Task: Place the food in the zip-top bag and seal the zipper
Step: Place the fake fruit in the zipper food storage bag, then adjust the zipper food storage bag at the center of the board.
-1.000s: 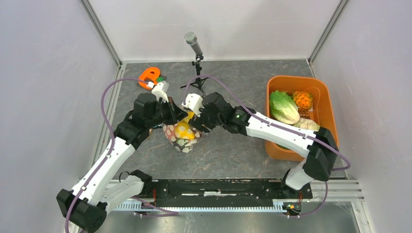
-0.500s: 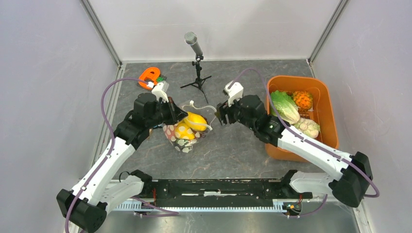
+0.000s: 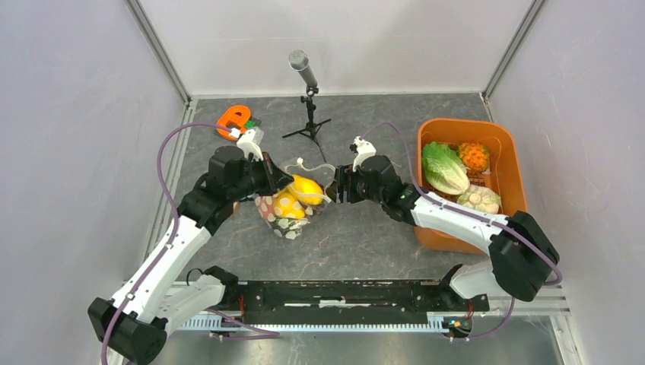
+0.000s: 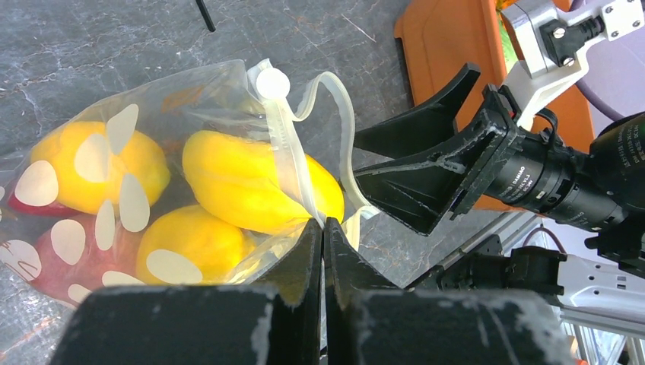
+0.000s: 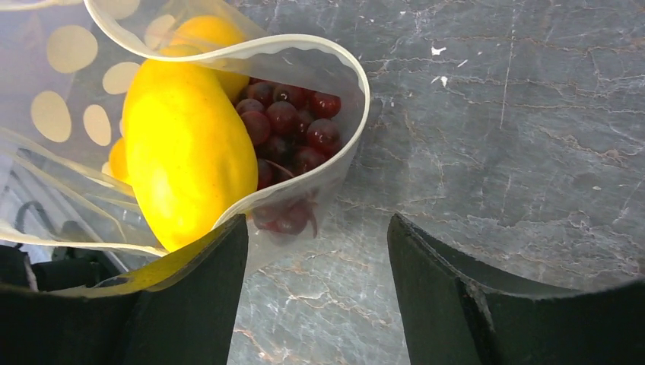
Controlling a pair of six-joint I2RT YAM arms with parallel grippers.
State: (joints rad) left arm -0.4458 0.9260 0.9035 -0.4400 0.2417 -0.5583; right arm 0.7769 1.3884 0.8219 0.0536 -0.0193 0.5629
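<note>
The bag [image 3: 290,207] lies on the table [image 3: 365,243] between the two arms, just left of the middle, with its mouth turned toward the right arm. It is already partly filled. Through the clear dotted plastic show three yellow fruits [image 4: 251,182], a bunch of dark grapes [image 5: 285,125] deep behind the nearest fruit, and some red pieces [image 4: 46,258] at the bottom. The nearest yellow fruit sits right at the mouth, partly poking out past the rim.

The zipper [image 4: 283,148] is not closed. Its whitish strip gapes in a wide loop around the opening, so sealing is yet to be done.

The left claw [image 4: 322,228] has its fingers pressed together on the near edge of the bag by the mouth, holding that side up. The right claw [image 5: 318,224] stands just in front of the opening with its fingers apart and nothing between them. One finger is close against the lower lip of the bag; whether it touches I cannot tell.

Other food lies in the orange tub [image 3: 423,144] on the right: a lettuce [image 3: 445,169], a pineapple [image 3: 474,157] and a pale piece [image 3: 479,199] I cannot name. Still, by my reckoning, the job is near its end: the food for the bag is in, and the closing comes last.
</note>
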